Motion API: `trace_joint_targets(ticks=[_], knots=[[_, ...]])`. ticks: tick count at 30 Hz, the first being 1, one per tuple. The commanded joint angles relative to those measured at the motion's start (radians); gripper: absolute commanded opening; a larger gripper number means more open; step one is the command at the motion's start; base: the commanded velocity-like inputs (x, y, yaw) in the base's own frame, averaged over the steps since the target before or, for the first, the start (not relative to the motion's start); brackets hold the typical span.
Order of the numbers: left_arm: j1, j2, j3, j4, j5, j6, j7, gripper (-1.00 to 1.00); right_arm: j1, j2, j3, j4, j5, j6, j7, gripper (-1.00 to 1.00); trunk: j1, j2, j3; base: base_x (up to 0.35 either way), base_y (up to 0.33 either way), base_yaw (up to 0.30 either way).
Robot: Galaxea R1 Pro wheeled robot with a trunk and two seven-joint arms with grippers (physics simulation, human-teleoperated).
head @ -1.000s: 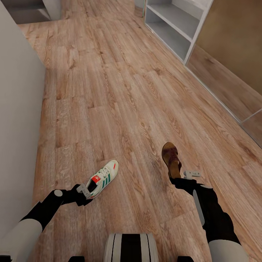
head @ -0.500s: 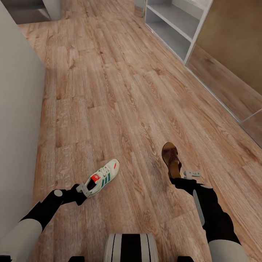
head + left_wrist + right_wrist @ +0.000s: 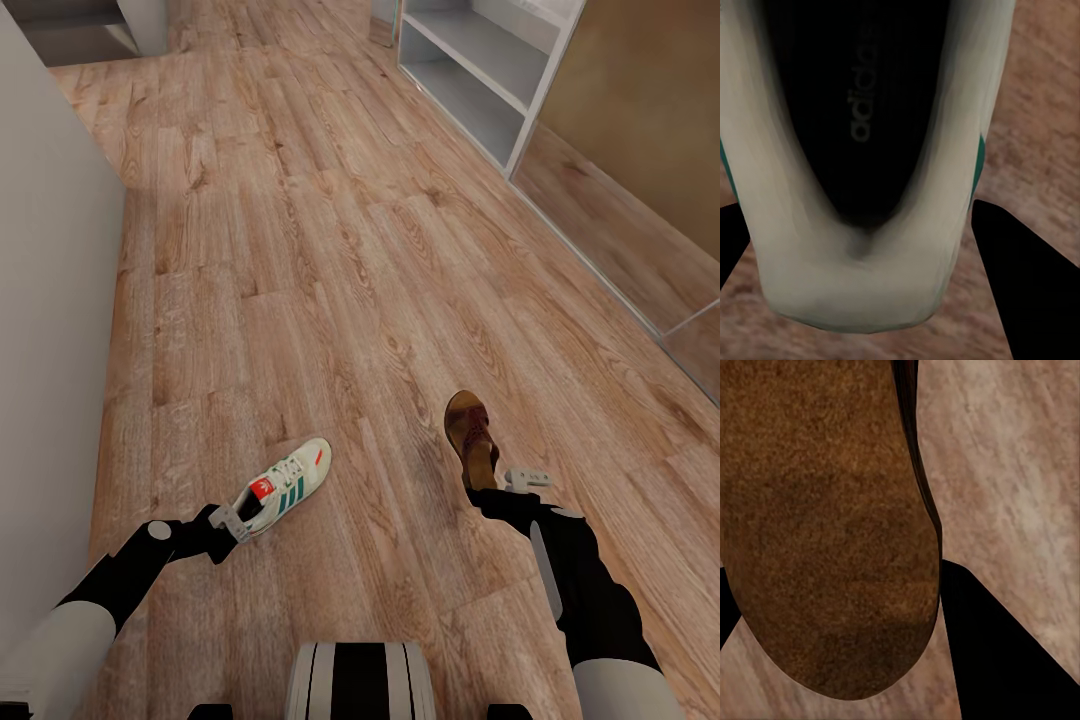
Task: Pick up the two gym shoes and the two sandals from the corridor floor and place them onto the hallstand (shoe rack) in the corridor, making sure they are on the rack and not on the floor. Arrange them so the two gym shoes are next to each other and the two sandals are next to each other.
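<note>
The left gripper [image 3: 232,523] is closed on the heel of a gym shoe [image 3: 284,487], whose toe points away from it and up the corridor. In the left wrist view the heel [image 3: 855,292] sits squarely between the two dark fingers [image 3: 1020,285], with the floor [image 3: 1050,90] showing beyond. The right gripper [image 3: 497,490] likewise grips the heel end of a sandal [image 3: 470,435]; its tan footbed [image 3: 817,525] lies between that gripper's fingers [image 3: 1005,652].

Over the last second both grips have held and neither shoe has shifted against its gripper. The only change is a slight swing of the held gym shoe in the head view: the gym shoe's toe has edged a little farther from the left gripper's side. So both picks look secure and the carry seems to be starting.

Farther ahead of the right gripper, well apart from both shoes, stands the grey rack [image 3: 470,80], its lower shelves bare where visible. The second gym shoe and sandal are not among what I can place.
</note>
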State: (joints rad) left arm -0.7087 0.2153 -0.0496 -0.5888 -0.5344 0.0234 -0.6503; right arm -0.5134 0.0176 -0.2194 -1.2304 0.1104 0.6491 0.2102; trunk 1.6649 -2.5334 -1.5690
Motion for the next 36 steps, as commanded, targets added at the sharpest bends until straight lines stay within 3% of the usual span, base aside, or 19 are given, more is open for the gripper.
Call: trace_joint_targets(ticks=[1,16,23,31,34,36], knots=[[0.0,0.001,-0.003,-0.002,-0.009,0.001,-0.002,-1.0,0.0,0.001,-0.003,-0.001,0.008,0.005,0.008,-1.0,0.0,0.0,-0.001,0.0,0.0,0.0],[0.0,0.001,-0.003,-0.002,-0.009,0.001,-0.002,-1.0,0.0,0.001,-0.003,-0.001,0.008,0.005,0.008,-1.0,0.0,0.0,-0.001,0.0,0.0,0.0],[0.0,0.001,0.006,-0.023,-0.009,0.003,-0.003,-1.0,0.0,0.001,-0.003,-0.001,0.008,0.005,0.008,-1.0,-0.003,0.001,0.026,0.0,0.0,0.0],[0.0,-0.004,0.097,-0.246,0.002,0.2,-0.01,-1.0,0.0,0.001,-0.003,-0.001,0.008,0.005,0.008,-1.0,-0.007,0.003,0.057,0.0,0.0,0.0],[0.0,-0.009,0.105,-0.315,0.031,0.276,-0.012,-1.0,0.0,0.001,-0.002,-0.011,0.007,0.005,0.009,-1.0,-0.008,0.004,0.069,0.0,0.0,0.0],[0.0,-0.011,0.109,-0.36,0.076,0.318,-0.012,-1.0,0.0,0.001,-0.001,-0.04,0.007,0.004,0.011,-1.0,-0.009,0.004,0.077,0.0,0.0,0.0]])
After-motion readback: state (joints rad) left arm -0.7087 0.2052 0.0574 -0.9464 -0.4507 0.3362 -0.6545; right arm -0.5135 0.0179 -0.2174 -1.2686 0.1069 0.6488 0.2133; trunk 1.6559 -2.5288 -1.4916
